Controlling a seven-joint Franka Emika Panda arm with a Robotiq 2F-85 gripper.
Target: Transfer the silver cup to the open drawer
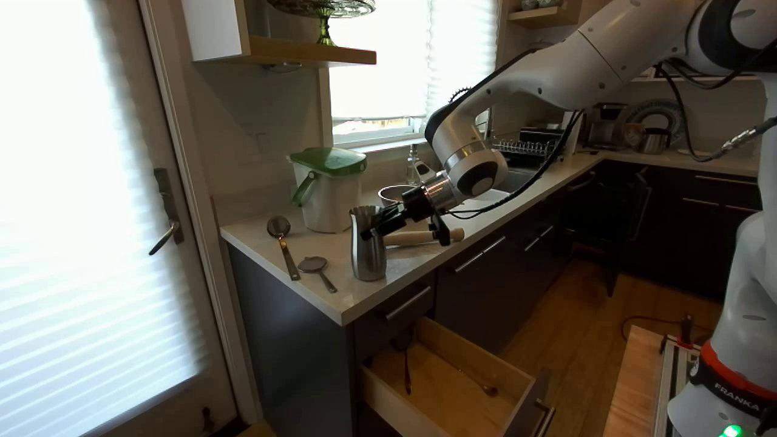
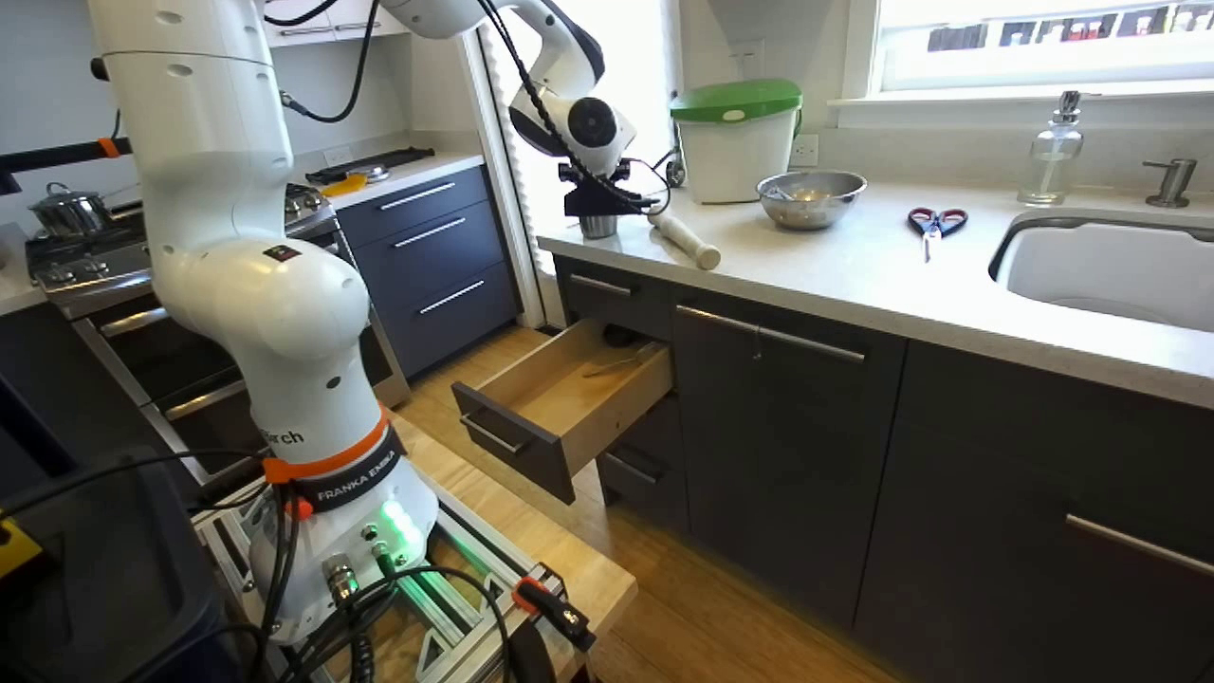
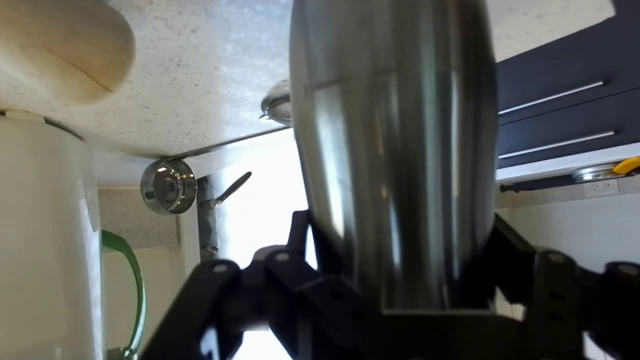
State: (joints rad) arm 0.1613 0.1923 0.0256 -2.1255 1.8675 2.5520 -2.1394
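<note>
Pincer (image 1: 377, 224) clamps the cup (image 1: 368, 260), upright near a corner of the counter (image 1: 408, 267) | rolling pin (image 2: 689, 243) right alongside | scoop (image 1: 284, 247), strainer (image 1: 313, 264), bin (image 1: 331, 197) crowding near | drawer (image 1: 443, 394) gapes below, utensils (image 1: 407, 371) inside

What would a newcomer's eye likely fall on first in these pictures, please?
Probably the white robot arm, which reaches over the counter; its gripper is closed on the silver cup near the counter's corner. Next may come the open drawer below the counter, and the green-lidded bin near the cup.
</note>
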